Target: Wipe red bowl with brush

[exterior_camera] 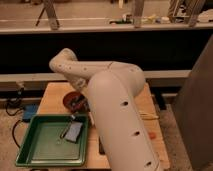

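The small dark red bowl [71, 99] stands on the wooden table [54, 93], just beyond the far right corner of the green tray [37, 146]. My gripper [78, 104] reaches down at the bowl's right side, over its rim, mostly hidden by my own white arm [112, 107]. A grey-blue block with a thin handle [73, 131], which looks like the brush, lies inside the tray near its right wall. I cannot tell whether the gripper holds anything.
My white arm covers the table's middle and right. A small orange item [150, 135] lies near the right edge. A blue object [30, 111] and cables lie left of the table. A long dark bench [150, 50] runs behind.
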You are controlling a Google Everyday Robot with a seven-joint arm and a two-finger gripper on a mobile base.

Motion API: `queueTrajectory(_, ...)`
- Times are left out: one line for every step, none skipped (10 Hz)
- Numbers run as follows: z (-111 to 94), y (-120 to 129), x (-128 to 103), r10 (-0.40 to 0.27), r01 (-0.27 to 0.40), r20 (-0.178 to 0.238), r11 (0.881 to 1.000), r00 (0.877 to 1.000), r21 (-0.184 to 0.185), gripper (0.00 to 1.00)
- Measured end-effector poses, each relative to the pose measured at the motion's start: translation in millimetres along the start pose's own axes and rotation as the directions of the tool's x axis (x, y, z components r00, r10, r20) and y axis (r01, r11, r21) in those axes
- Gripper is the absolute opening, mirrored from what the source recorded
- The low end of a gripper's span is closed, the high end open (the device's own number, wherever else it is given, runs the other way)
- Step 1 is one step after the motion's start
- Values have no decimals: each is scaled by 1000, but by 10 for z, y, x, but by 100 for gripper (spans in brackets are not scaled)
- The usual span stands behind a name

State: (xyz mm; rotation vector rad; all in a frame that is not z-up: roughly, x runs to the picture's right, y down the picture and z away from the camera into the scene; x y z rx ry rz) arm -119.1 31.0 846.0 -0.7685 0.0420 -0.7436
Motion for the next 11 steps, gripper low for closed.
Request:
queueTrajectory(-13,-89,-55,-20,20,1,1000,1000,8,0)
queueTrajectory(-24,-189,-85,-38,38,2,999,999,19,0)
queueTrajectory(-16,-267,-94,-51,51,4,998,999,27,0)
queueTrajectory(-6,-345,-96,-59,58,12,998,998,39,0)
queueTrajectory(-3,-386,-82,-60,59,21,997,998,48,0)
queueTrajectory(0,-404,-56,-55,54,25,997,998,53,0)
queueTrajectory(2,-426,-23,-48,47,27,997,998,59,0)
queueTrajectory(26,-436,32,-36,35,25,998,999,55,0)
queueTrajectory(48,-432,75,-26,25,22,998,999,50,0)
queueTrajectory(78,-413,147,-7,6,18,999,1000,38,0)
queueTrajectory(98,-391,195,9,-9,15,1000,1000,28,0)
